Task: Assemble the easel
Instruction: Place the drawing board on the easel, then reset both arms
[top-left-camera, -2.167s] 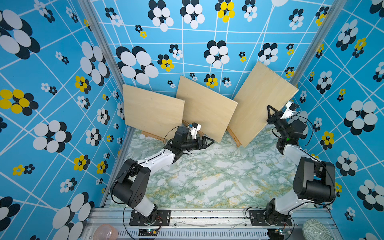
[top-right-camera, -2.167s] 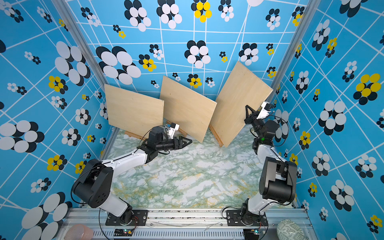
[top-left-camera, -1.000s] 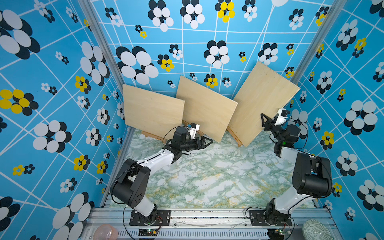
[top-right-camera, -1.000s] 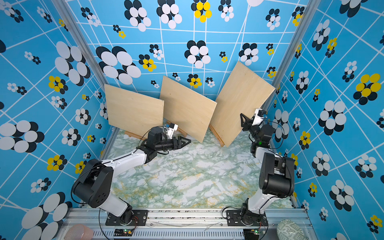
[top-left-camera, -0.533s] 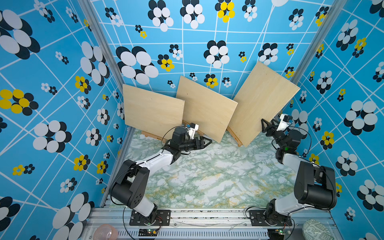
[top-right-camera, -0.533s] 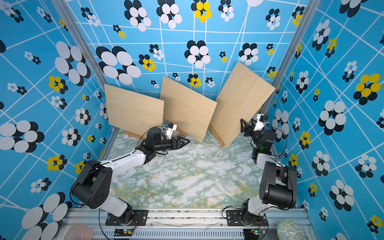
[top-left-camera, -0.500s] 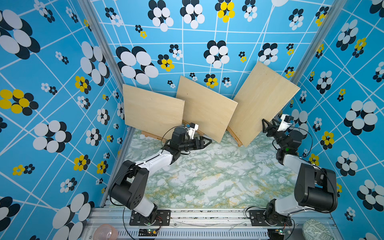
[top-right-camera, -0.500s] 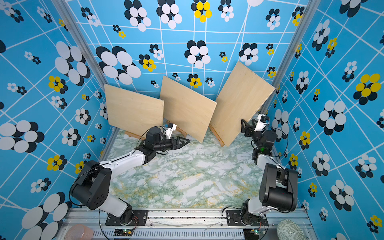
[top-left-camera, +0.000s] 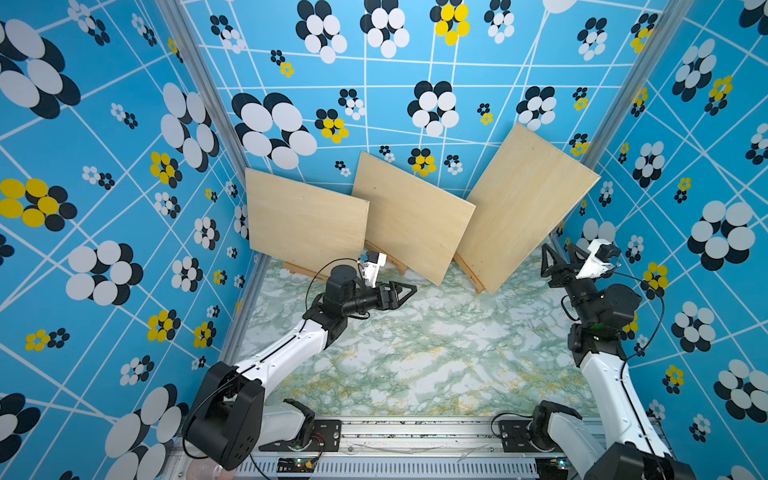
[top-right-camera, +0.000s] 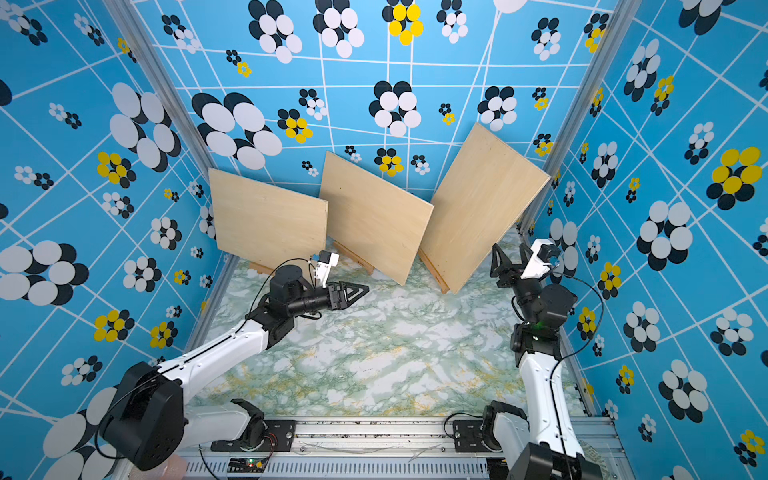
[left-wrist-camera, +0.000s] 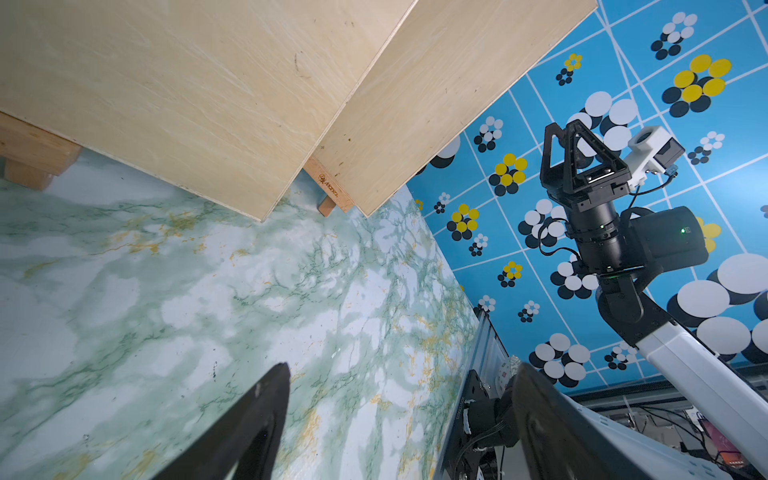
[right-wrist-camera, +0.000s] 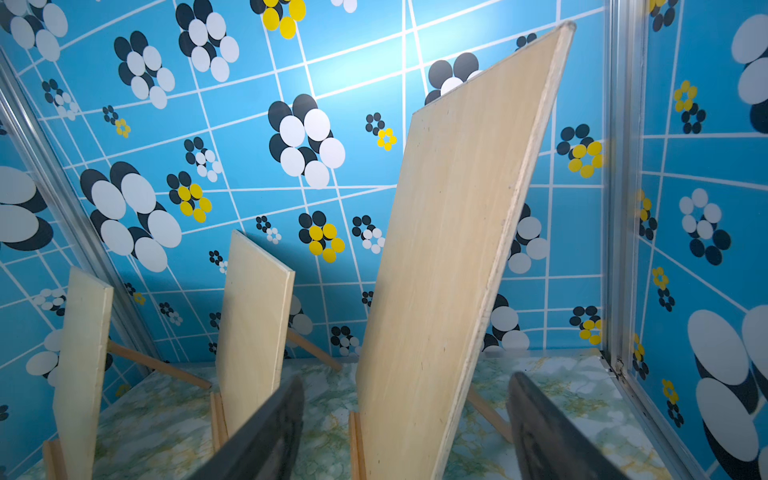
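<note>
Three plywood boards stand in a row along the back wall, each propped on a small wooden easel: left board (top-left-camera: 305, 220), middle board (top-left-camera: 411, 214), right board (top-left-camera: 523, 208), which is the tallest and leans steeply. Wooden ledges (top-left-camera: 469, 274) and rear legs (right-wrist-camera: 158, 363) show under them. My left gripper (top-left-camera: 409, 289) (left-wrist-camera: 401, 368) hovers open over the marble floor in front of the middle board, holding nothing. My right gripper (top-left-camera: 558, 249) (right-wrist-camera: 407, 376) is open beside the right board's lower right edge, apart from it.
The marbled green table (top-left-camera: 436, 353) is walled in by blue flowered panels on three sides. An aluminium rail (top-left-camera: 415, 432) with both arm bases runs along the front edge. The right arm (left-wrist-camera: 598, 232) stands close to the right wall.
My right gripper has let go of the right board's edge, opened wider and drawn back toward the right wall. The left gripper has pulled back slightly. The boards stay standing.
</note>
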